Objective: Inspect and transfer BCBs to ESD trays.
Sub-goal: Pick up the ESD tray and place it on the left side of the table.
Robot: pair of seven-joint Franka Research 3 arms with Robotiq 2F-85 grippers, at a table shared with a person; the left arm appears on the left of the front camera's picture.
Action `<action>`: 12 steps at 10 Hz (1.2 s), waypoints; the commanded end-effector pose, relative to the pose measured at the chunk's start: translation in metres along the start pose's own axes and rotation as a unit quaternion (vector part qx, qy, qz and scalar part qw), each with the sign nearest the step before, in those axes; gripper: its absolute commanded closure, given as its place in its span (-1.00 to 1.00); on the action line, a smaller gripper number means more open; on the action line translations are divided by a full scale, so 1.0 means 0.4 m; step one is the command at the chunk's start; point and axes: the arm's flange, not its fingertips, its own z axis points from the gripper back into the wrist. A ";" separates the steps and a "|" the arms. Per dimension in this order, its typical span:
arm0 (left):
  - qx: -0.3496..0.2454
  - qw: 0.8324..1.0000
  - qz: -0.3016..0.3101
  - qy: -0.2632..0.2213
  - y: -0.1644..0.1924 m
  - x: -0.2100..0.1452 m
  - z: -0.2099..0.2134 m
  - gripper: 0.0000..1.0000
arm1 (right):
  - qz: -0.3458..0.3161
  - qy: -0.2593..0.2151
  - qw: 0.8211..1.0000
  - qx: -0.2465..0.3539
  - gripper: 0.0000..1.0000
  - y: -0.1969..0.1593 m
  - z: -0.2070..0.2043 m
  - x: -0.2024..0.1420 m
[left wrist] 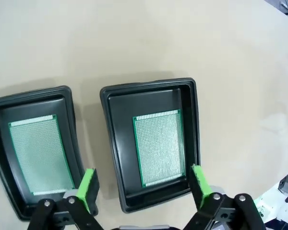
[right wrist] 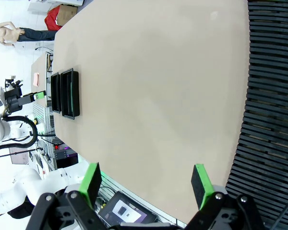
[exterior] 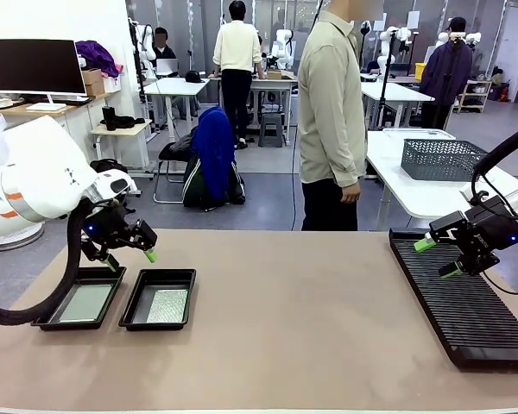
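The left gripper (left wrist: 143,188) hangs with jaws spread and empty above two ESD trays (left wrist: 191,124), a BCB (left wrist: 159,146) flat in each, while the right gripper (exterior: 438,257), equally wide and empty, waits over the slotted rack (exterior: 475,323); lifting straight up should leave both boards undisturbed.

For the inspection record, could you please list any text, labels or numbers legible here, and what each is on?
None can be read.
The BCBs in the ESD trays show bare hole grids, no print.
A small screen below the table edge shows a graphic, too blurred to read.
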 end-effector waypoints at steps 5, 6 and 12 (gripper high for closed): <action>0.084 0.995 0.007 0.052 -0.051 -0.021 0.103 -1.00 | -0.002 -0.001 1.000 0.000 -1.00 0.004 -0.002 -0.001; 0.099 0.993 0.000 0.060 -0.058 -0.023 0.109 -1.00 | -0.002 -0.001 1.000 0.000 -1.00 0.004 -0.002 -0.001; 0.101 0.993 -0.016 0.059 -0.071 -0.026 0.107 -1.00 | -0.002 -0.001 1.000 0.000 -1.00 0.004 -0.002 -0.001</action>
